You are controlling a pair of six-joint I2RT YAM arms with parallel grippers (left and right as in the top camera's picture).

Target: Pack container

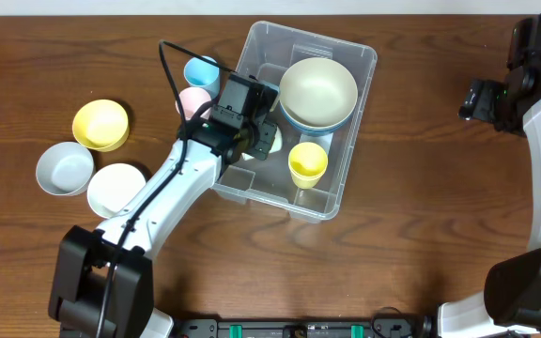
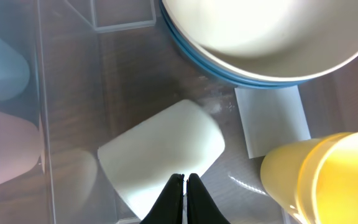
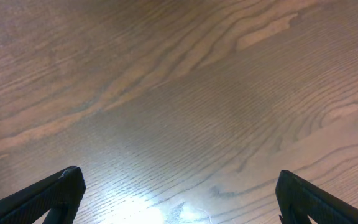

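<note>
The clear plastic container [image 1: 360, 64] stands at the table's middle. Inside it are a cream bowl [image 1: 318, 86] stacked on a blue bowl, a yellow cup [image 1: 308, 161], and a pale whitish cup [image 1: 272, 142] lying on its side. My left gripper [image 1: 259, 131] is inside the container, right over the pale cup [image 2: 166, 146], fingers [image 2: 184, 179] shut together with nothing seen between them. The yellow cup [image 2: 319, 174], the stacked bowls [image 2: 260, 43] and the white label [image 2: 272, 118] show around it. My right gripper [image 1: 482, 99] is at the far right, open and empty [image 3: 179, 186] over bare wood.
Outside the container's left wall stand a blue cup [image 1: 201, 71] and a pink cup [image 1: 193, 99]. Further left are a yellow bowl [image 1: 100, 124], a grey-white bowl [image 1: 64, 167] and a white bowl [image 1: 115, 186]. The left arm's cable arcs over the cups.
</note>
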